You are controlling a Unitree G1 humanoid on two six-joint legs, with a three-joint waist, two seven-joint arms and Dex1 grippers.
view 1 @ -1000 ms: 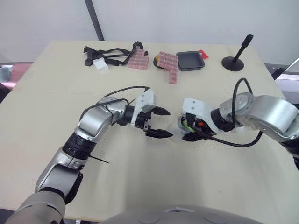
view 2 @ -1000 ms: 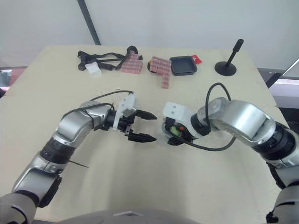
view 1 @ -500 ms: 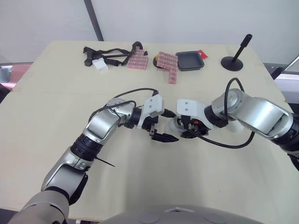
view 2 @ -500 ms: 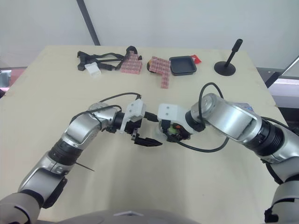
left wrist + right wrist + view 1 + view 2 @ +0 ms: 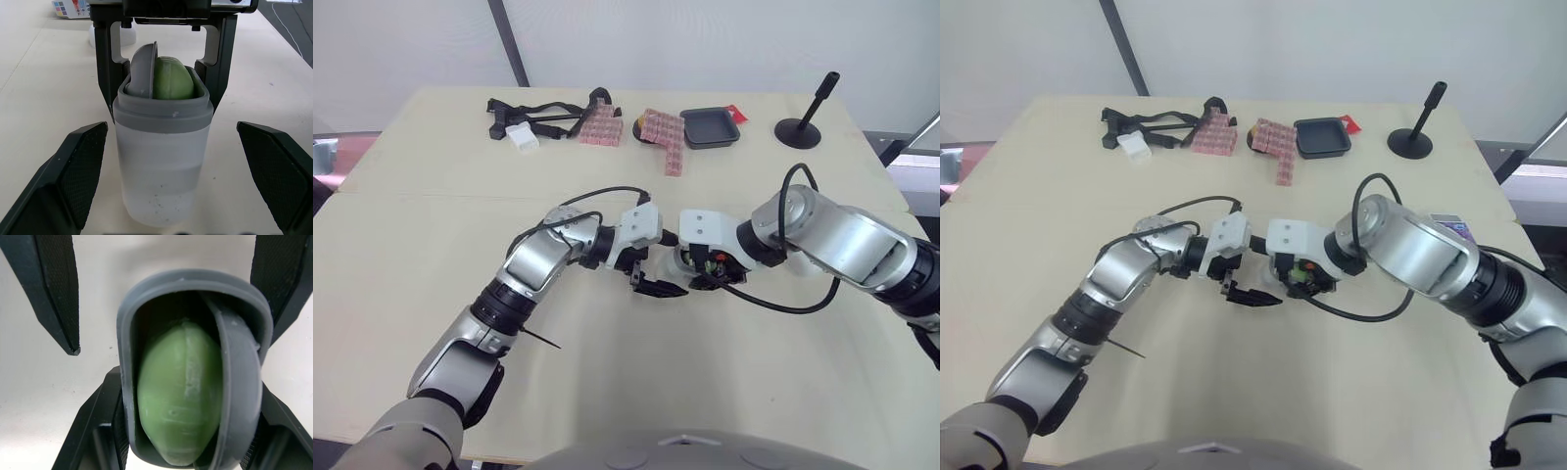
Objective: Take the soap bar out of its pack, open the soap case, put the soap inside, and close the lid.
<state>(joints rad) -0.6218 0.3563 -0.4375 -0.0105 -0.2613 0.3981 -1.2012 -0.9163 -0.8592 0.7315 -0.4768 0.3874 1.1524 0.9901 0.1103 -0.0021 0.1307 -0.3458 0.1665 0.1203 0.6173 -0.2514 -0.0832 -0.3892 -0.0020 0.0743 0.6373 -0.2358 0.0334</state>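
The soap case (image 5: 161,161) is a translucent tub with a grey rim, held tilted over mid-table. A green soap bar (image 5: 172,79) sits in its mouth. The grey lid (image 5: 145,66) is tilted on edge beside the soap inside the rim. My right gripper (image 5: 697,272) is shut on the case, its black fingers (image 5: 105,73) clamping both sides. My left gripper (image 5: 663,262) is open, with one finger on each side of the case and apart from it. From the right wrist, the soap (image 5: 180,394) fills the opening with the lid (image 5: 240,382) alongside.
Along the far edge lie black straps (image 5: 540,113), a white piece (image 5: 523,137), pink block packs (image 5: 666,135), a black tray (image 5: 712,127) and a black stand (image 5: 803,127). A small printed box (image 5: 1451,227) lies behind my right arm.
My left gripper has moved right and my right gripper has brought the case left. The open left fingers now flank the case.
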